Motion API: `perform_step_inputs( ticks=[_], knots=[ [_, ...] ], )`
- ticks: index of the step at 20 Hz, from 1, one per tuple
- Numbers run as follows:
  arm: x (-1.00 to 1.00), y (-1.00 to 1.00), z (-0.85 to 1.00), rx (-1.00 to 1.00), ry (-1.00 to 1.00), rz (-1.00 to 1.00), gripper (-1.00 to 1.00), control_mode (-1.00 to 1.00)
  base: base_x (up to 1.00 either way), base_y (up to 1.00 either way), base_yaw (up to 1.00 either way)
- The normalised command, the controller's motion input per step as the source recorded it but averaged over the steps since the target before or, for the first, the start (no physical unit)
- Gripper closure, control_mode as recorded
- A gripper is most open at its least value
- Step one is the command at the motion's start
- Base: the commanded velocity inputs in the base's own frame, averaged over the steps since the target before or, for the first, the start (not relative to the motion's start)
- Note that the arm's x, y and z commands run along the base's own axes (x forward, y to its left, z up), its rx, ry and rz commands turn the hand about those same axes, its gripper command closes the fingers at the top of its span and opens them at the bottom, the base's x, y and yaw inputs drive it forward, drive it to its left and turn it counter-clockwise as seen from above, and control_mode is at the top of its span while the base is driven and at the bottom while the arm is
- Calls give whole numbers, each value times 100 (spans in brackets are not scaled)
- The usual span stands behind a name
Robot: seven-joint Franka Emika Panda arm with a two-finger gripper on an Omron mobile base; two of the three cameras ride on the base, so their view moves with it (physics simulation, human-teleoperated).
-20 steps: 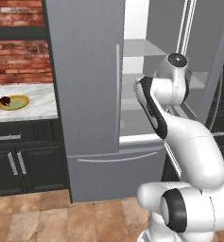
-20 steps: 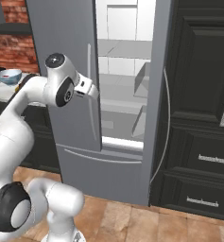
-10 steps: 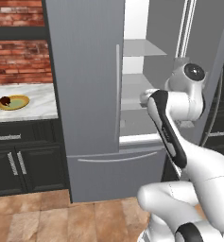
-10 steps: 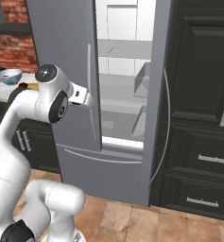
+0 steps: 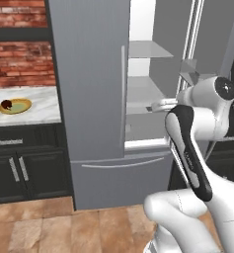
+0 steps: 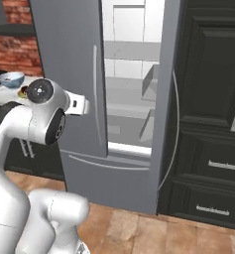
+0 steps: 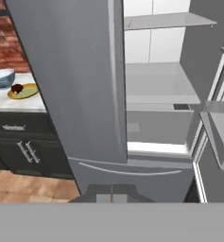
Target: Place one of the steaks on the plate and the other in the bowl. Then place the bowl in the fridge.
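My gripper (image 7: 111,193) hung in front of the fridge (image 7: 71,90), its tips pressed together with nothing between them. The fridge's right door stood open on white shelves; the left door was closed. Off to the left, on the counter (image 5: 39,111), the plate (image 5: 16,105) carried the dark brown steak (image 5: 6,104), with the bowl (image 7: 1,77) just beside it.

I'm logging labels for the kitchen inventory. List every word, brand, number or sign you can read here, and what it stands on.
None: no text, brand, number or sign can be read in these views.
Tall grey brushed-metal fridge: doors and white shelves plain.
Small yellow-olive plate: unmarked.
Round pale blue-grey bowl: unmarked.
Dark cabinets: unmarked.
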Motion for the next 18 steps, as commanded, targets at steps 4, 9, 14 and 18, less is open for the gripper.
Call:
perform_step_inputs(
  ticks=[4, 9, 14, 18],
  knots=[
    [0, 0, 0, 0, 0, 0, 100, 100, -29, 89, 0],
    [0, 0, 0, 0, 0, 0, 100, 100, 7, 100, 0],
    [0, 0, 0, 0, 0, 0, 100, 100, 33, 100, -1],
    [0, 0, 0, 0, 0, 0, 100, 100, 46, 100, -3]
  ],
)
